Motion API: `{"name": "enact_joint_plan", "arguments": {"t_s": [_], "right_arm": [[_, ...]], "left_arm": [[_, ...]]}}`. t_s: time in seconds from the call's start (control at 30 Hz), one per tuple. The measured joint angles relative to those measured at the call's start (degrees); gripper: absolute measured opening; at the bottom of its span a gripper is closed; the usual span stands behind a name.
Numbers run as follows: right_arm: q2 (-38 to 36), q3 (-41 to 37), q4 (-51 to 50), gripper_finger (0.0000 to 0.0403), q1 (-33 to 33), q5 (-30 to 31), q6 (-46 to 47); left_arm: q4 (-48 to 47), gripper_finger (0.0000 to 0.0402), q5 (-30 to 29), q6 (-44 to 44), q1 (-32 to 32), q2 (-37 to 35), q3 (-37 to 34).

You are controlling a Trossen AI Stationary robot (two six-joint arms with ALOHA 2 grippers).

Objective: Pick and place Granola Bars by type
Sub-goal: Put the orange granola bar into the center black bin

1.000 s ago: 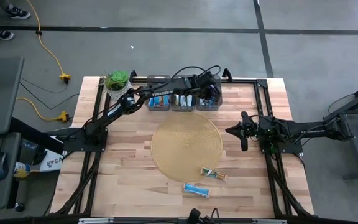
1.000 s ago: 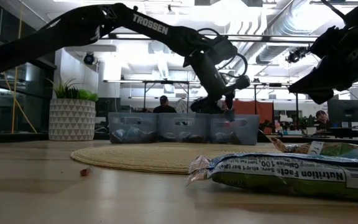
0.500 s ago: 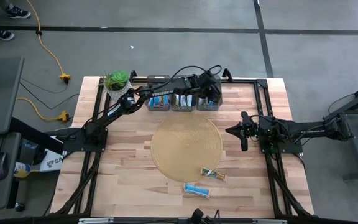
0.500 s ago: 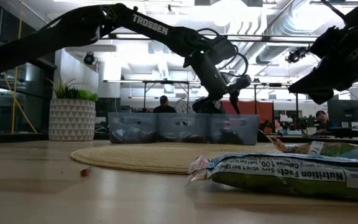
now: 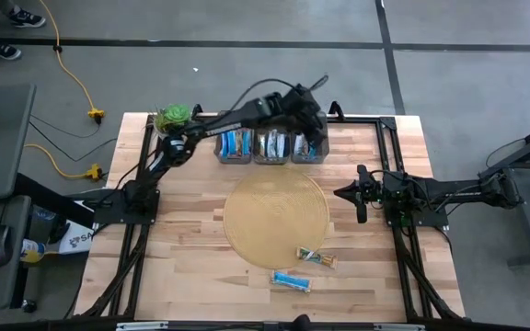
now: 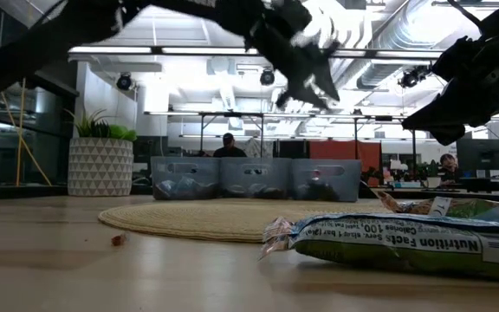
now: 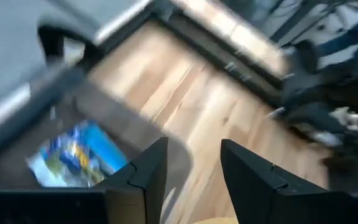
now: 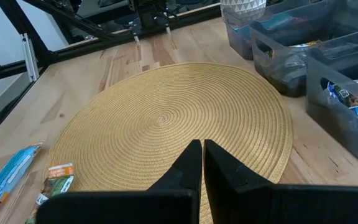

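My left gripper [image 7: 191, 177] hangs open and empty above the right one of three grey bins [image 5: 307, 148] at the table's far edge; it also shows raised and blurred in the low view [image 6: 314, 82]. A blue-and-white bar [image 7: 73, 155] lies in the bin below it. The bins hold more bars [image 5: 236, 143]. A greenish-gold bar [image 5: 316, 258] lies flat with one end on the round woven mat [image 5: 276, 218]. A blue bar [image 5: 291, 280] lies on the wood nearer the front. My right gripper [image 8: 202, 162] waits shut at the mat's right side [image 5: 357, 195].
A potted plant [image 5: 173, 119] stands at the far left corner beside the bins. Black frame rails [image 5: 145, 184] run along the left and right table sides. Bare wood shows left of the mat and along the near edge.
My left gripper has opened over the right bin, then risen well above it and rolled about its own axis. The small thing at its fingertips a second ago is no longer between them. The right arm has kept still.
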Motion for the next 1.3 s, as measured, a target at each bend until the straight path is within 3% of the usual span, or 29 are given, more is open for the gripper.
{"name": "enact_joint_plan", "arguments": {"t_s": [0.23,0.47,0.73,1.0,1.3], "right_arm": [[0.0,-0.04,-0.04,0.0,0.0,-0.02,0.02],[0.0,-0.04,-0.02,0.0,0.01,-0.01,0.01],[0.0,-0.04,-0.02,0.0,0.01,-0.02,0.02],[0.0,-0.04,-0.01,0.0,-0.01,-0.01,0.0],[0.0,-0.04,-0.01,0.0,0.01,-0.02,0.02]], "left_arm": [[-7.51,0.0143,7.23,11.84,-0.2,-8.34,0.03],[-24.03,0.0143,7.56,18.62,-1.17,-14.62,0.03],[-35.56,0.0143,7.2,22.95,-6.24,-18.64,0.03],[-40.25,0.0143,6.8,22.21,-13.57,-21.57,0.03],[-40.67,0.0143,1.01,18.06,-17.45,-25.56,-1.36]]}}
